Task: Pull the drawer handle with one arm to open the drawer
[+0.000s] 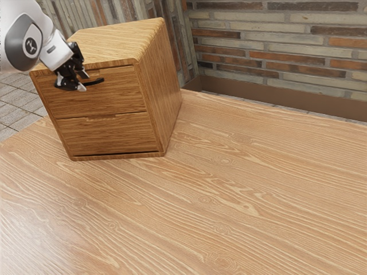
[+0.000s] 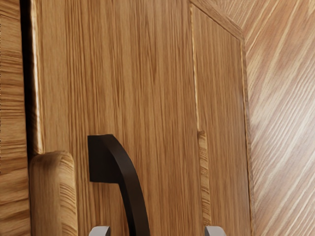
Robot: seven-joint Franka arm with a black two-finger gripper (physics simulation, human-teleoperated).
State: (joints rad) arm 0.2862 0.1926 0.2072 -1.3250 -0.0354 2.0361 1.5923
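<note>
At the far left, near 10 o'clock in the exterior view, the arm (image 1: 27, 39) comes in. Its black gripper (image 1: 73, 83) is right at the front of the top drawer (image 1: 112, 97). The fingers are spread wide and hold nothing. In the wrist view the black handle (image 2: 120, 182) runs between the two silver fingertips (image 2: 215, 230). It is close to one and well away from the other, so they do not squeeze it. In the exterior view the handle pokes out from the gripper toward 3 o'clock. The top drawer's front sits level with the lower drawer (image 1: 109, 134), which is at 6 o'clock from it. The cabinet (image 1: 163, 74) stands at the 10 o'clock corner of the table (image 1: 246, 195). Past the cabinet's right edge, toward 3 and 5 o'clock, the table top runs on wide and flat. A brick wall (image 1: 287, 40) stands behind at 12 o'clock.
</note>
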